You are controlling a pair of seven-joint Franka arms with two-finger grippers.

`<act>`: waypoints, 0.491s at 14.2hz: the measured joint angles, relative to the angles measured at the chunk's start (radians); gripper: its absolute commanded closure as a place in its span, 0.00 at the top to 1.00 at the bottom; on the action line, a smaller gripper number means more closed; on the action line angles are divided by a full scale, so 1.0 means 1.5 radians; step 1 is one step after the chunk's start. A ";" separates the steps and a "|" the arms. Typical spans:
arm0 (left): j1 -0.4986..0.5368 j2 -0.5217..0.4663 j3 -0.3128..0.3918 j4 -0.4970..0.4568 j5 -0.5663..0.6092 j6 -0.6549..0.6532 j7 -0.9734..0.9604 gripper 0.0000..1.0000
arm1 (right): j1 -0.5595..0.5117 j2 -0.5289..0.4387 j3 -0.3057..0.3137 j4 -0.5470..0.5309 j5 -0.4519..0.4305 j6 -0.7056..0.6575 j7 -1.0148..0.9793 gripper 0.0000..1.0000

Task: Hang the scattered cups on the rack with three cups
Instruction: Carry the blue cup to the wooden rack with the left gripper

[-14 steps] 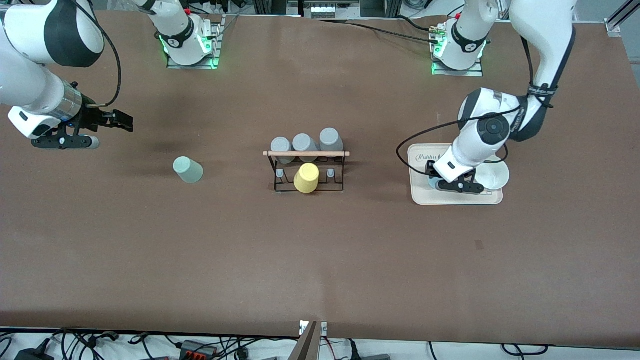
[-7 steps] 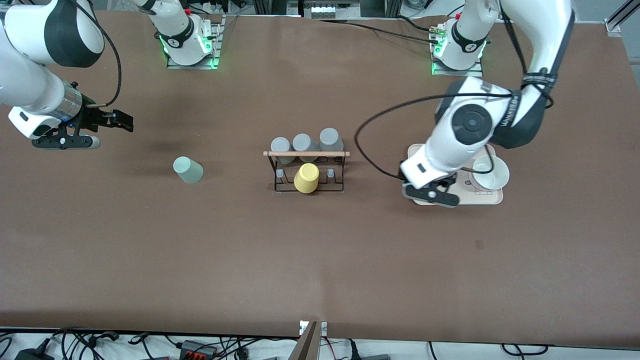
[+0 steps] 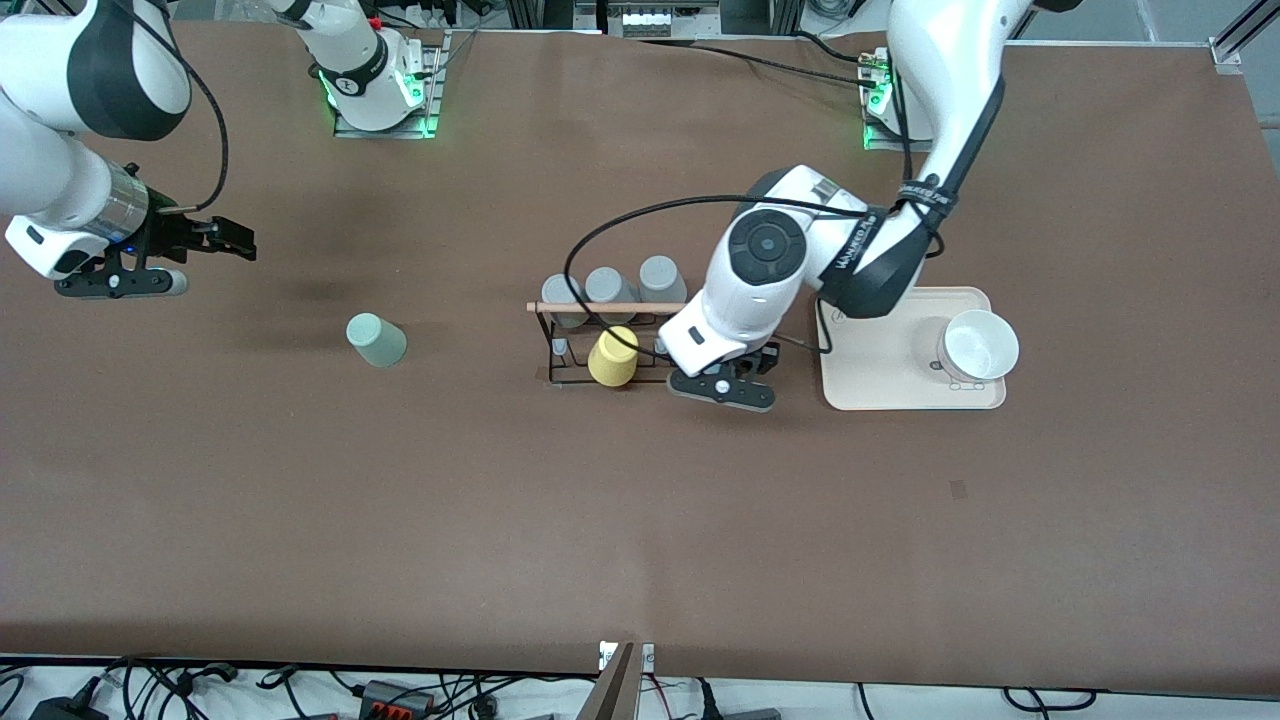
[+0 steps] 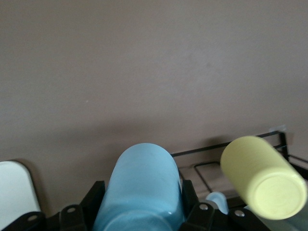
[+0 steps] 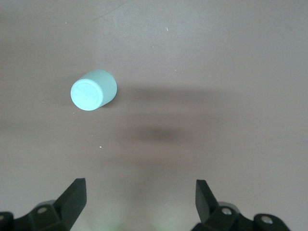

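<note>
My left gripper (image 3: 735,372) is shut on the light blue cup (image 4: 144,168) and holds it beside the rack (image 3: 612,308), at the rack's end toward the tray. In the front view my wrist hides that cup. The rack is a black wire stand with a wooden rod; its wire base (image 4: 216,147) also shows in the left wrist view. The sage-green cup (image 3: 376,340) stands on the table, also in the right wrist view (image 5: 94,90). My right gripper (image 3: 225,238) is open and empty, over the table toward the right arm's end; it also shows in its own wrist view (image 5: 140,192).
Three grey cups (image 3: 610,288) hang on the rack's farther row. A yellow cup (image 3: 613,357) sits on a nearer peg, also in the left wrist view (image 4: 262,175). A cream tray (image 3: 880,390) with a white bowl (image 3: 978,345) lies toward the left arm's end.
My left gripper has lifted the blue cup off the tray and carried it across to the rack's end. My right gripper has barely moved.
</note>
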 measured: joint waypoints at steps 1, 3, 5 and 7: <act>-0.001 0.001 0.000 0.016 0.000 -0.002 0.000 0.18 | 0.000 0.000 -0.003 -0.001 0.004 0.000 -0.002 1.00; -0.010 0.000 -0.001 0.038 0.000 -0.009 0.000 0.18 | 0.000 0.000 -0.003 -0.001 0.005 0.000 -0.003 1.00; -0.027 0.000 -0.001 0.046 0.000 -0.013 -0.001 0.18 | 0.001 0.000 -0.002 -0.001 0.005 0.001 -0.004 1.00; -0.048 0.001 -0.001 0.047 0.000 -0.018 -0.006 0.18 | 0.002 0.000 0.001 -0.002 0.005 0.006 -0.007 1.00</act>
